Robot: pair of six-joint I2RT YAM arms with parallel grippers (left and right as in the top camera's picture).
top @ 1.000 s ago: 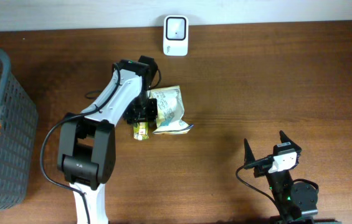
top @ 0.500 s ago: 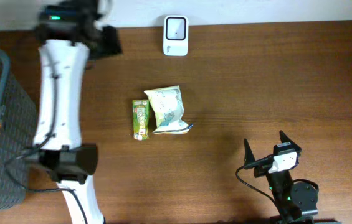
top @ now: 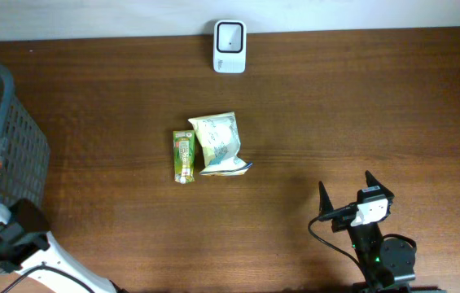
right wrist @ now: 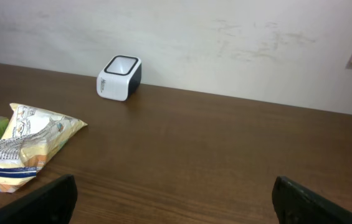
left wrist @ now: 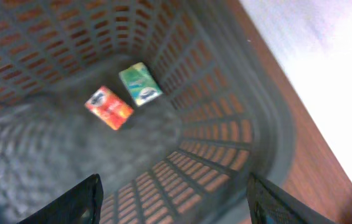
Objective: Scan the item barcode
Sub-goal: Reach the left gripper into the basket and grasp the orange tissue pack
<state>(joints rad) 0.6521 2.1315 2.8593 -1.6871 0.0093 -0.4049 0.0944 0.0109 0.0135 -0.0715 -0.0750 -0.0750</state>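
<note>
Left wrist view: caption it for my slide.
Open left gripper over a grey basket holding a red packet and a green packet.

scanner (top: 230, 35) at far edge of surface (top: 376, 98), middle | pouch (top: 220, 144) mid-surface, before scanner | slim packet (top: 183, 156) just beside pouch, on its left | basket (top: 18, 155) at left edge | inside basket: small pack (left wrist: 108, 107) just beside second pack (left wrist: 140, 84), on its floor

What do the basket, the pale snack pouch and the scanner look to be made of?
Basket: likely moulded plastic, dark grey, matte; its walls are a regular lattice of slots.
Snack pouch: likely thin plastic film, slightly glossy; the printed surface is creased and puffed.
Scanner: probably hard plastic; it has a smooth white shell with a dark window on its face.
</note>
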